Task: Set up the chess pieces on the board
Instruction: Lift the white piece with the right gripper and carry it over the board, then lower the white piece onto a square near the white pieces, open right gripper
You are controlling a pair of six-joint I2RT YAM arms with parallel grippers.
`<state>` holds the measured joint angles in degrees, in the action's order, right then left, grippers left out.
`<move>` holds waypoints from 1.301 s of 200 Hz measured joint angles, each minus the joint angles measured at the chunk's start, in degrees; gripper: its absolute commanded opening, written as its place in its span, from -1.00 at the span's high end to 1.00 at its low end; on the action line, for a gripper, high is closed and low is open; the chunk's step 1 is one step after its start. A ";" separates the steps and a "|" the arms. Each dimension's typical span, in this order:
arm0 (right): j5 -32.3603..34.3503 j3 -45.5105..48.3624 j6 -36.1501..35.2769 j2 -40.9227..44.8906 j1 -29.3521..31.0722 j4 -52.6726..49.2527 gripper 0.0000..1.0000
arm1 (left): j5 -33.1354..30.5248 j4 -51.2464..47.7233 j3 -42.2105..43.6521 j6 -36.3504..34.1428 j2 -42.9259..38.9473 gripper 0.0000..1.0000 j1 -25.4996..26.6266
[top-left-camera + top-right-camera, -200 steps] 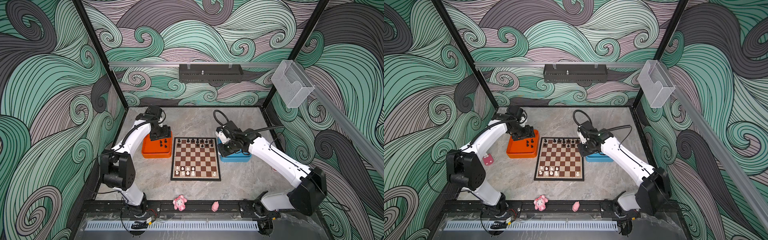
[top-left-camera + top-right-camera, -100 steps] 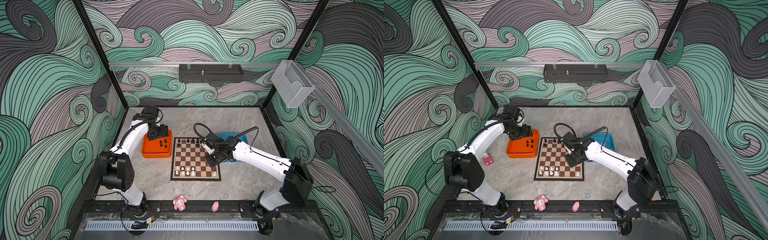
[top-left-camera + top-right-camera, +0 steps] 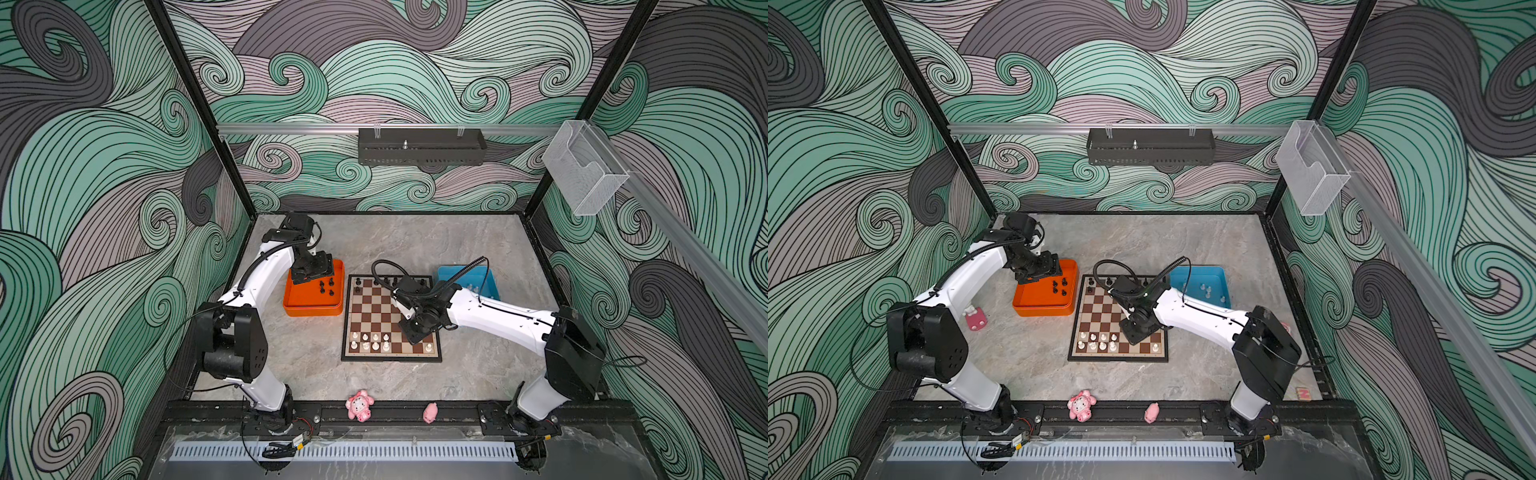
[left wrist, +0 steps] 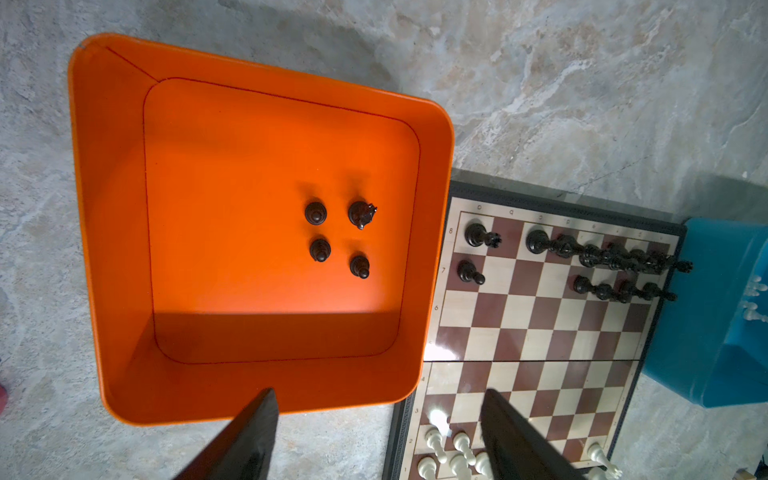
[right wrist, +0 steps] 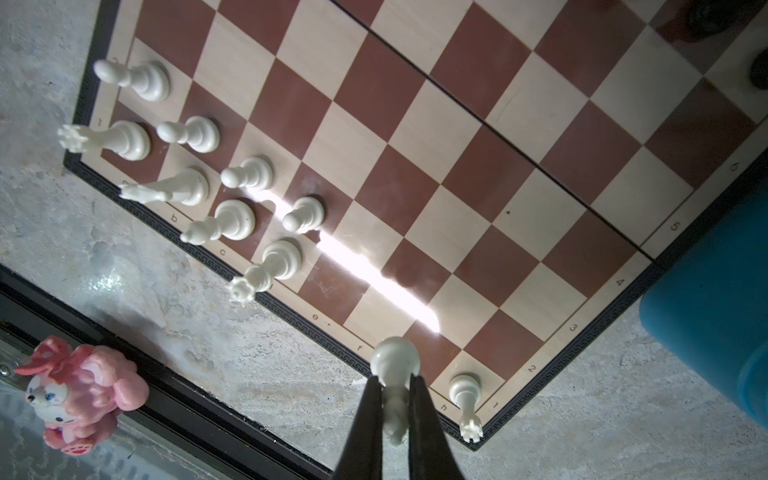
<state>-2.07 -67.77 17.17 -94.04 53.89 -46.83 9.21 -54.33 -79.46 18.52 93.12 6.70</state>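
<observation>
Over grey tabletop (image 3: 415, 241), clamping white piece (image 5: 394, 365) in right gripper (image 5: 395, 386) above board (image 5: 415, 145), near row, likely filling a gap. Holding left gripper (image 4: 378, 392) spread over orange tray (image 4: 112, 208), probably readying for black pieces (image 4: 316, 213)

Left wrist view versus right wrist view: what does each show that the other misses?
Only the left wrist view: the orange tray holding four black pieces, and the open left gripper. Only the right wrist view: the right gripper shut on a white piece by the board's edge, and a pink figurine. Both: the board, the white pieces standing on it, and the blue tray.
</observation>
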 measured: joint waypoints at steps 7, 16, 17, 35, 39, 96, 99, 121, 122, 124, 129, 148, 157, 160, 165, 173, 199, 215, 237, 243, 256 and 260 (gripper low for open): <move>-0.13 0.04 0.00 -0.22 0.22 -0.07 0.80 | 0.07 -0.04 0.11 0.00 0.00 -0.59 -0.09; -0.35 0.04 0.02 -0.68 0.50 0.07 0.80 | 0.15 -0.02 0.11 0.00 0.00 -0.59 -0.17; -0.39 0.04 0.00 -0.72 0.50 0.09 0.80 | 0.15 -0.02 0.11 0.00 0.00 -0.59 -0.17; -0.92 0.15 0.00 -1.70 0.96 0.39 0.79 | 0.35 0.00 0.11 0.00 0.00 -0.59 -0.31; -1.03 0.24 0.00 -1.95 1.09 0.46 0.79 | 0.39 0.00 0.11 0.00 0.00 -0.59 -0.31; -1.60 0.98 0.00 -4.02 1.51 0.61 0.79 | 0.76 0.00 0.11 -0.04 0.00 -0.59 -0.31; -1.60 1.01 0.02 -4.04 1.51 0.61 0.79 | 0.76 0.00 0.11 -0.04 0.00 -0.59 -0.31; -1.57 1.07 0.00 -4.07 1.55 0.74 0.79 | 0.96 0.00 0.11 -0.07 0.00 -0.59 -0.33; -1.57 1.07 0.00 -4.07 1.55 0.76 0.79 | 0.96 0.00 0.11 -0.07 0.00 -0.59 -0.33; -1.57 1.07 0.00 -4.09 1.55 0.79 0.79 | 0.98 0.00 0.11 -0.07 0.00 -0.59 -0.33; -1.57 1.07 0.00 -4.11 1.55 0.79 0.79 | 1.05 0.00 0.11 -0.07 0.00 -0.59 -0.33; -1.62 1.07 0.00 -4.37 1.55 0.79 0.79 | 1.33 0.00 0.11 -0.07 0.00 -0.59 -0.33; -1.64 1.07 0.00 -4.48 1.55 0.79 0.79 | 1.40 0.00 0.11 -0.07 0.00 -0.59 -0.33; -1.66 1.07 0.00 -4.55 1.55 0.79 0.79 | 1.42 0.00 0.11 -0.07 0.00 -0.59 -0.33; -1.70 1.07 0.00 -4.63 1.55 0.79 0.79 | 1.46 0.00 0.11 -0.07 0.00 -0.59 -0.33; -1.77 1.07 0.00 -4.74 1.55 0.81 0.79 | 1.53 0.00 0.11 -0.07 0.00 -0.59 -0.33; -1.84 1.07 0.00 -5.20 1.55 0.81 0.78 | 1.60 0.00 0.11 -0.07 0.02 -0.59 -0.33; -1.86 1.07 0.00 -5.40 1.55 0.83 0.78 | 1.66 0.00 0.11 -0.07 0.02 -0.59 -0.33; -1.90 1.07 0.00 -5.42 1.55 1.03 0.79 | 1.77 0.00 0.11 -0.07 0.02 -0.59 -0.39; -1.90 1.07 0.00 -5.42 1.55 1.07 0.78 | 1.79 0.00 0.11 -0.07 0.02 -0.59 -0.44; -1.90 1.07 0.00 -5.42 1.55 1.25 0.78 | 1.77 0.00 0.11 -0.07 0.02 -0.59 -0.61; -1.90 1.07 0.00 -5.42 1.55 1.31 0.79 | 1.77 0.00 0.11 -0.07 0.02 -0.59 -0.63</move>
<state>-3.97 -66.70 17.17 -99.46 55.44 -45.52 10.98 -54.33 -79.35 18.46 93.14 6.07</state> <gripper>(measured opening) 0.111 0.794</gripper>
